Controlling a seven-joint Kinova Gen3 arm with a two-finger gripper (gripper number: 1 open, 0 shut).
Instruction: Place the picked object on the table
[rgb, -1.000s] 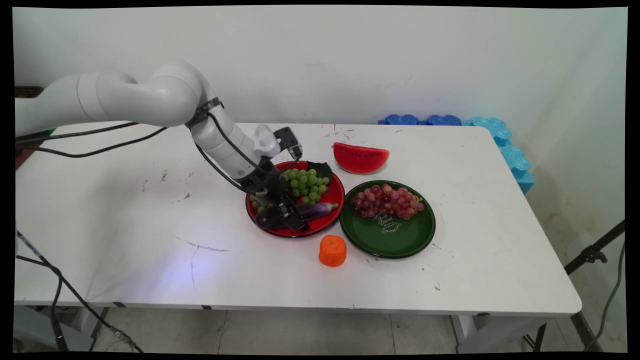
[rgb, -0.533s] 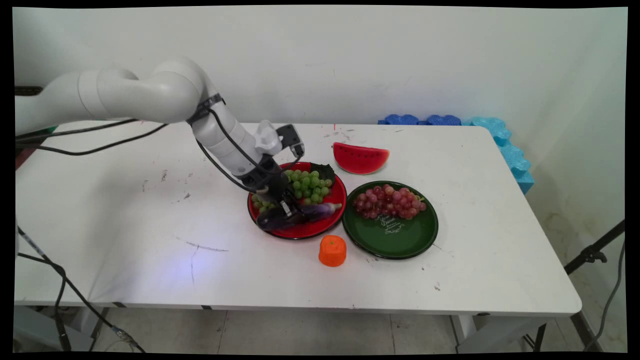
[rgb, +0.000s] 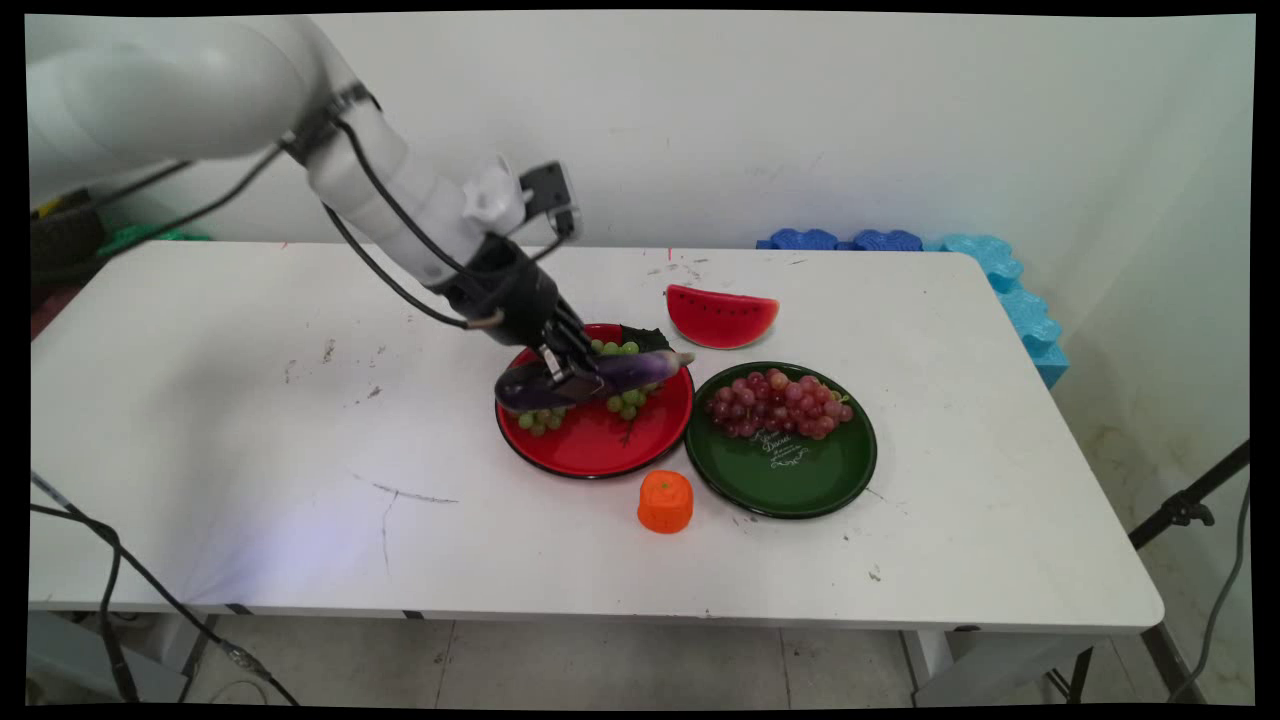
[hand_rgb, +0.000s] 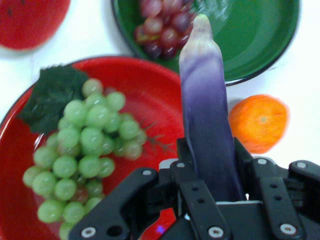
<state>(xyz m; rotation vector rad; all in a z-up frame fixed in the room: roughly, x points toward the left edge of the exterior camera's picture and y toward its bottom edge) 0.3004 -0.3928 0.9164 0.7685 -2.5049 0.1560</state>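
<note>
Gripper (rgb: 568, 377) is squeezing a long purple toy eggplant (rgb: 600, 377) near its fat end, holding it in the air just over the round red plate (rgb: 600, 455). Most of the eggplant is sticking out sideways, so it could twist or slip out and fall. Then it might be landing on the bunch of green plastic grapes (hand_rgb: 85, 145) or rolling onto the white counter (rgb: 300, 480) toward the small orange toy fruit (rgb: 665, 501).
</note>
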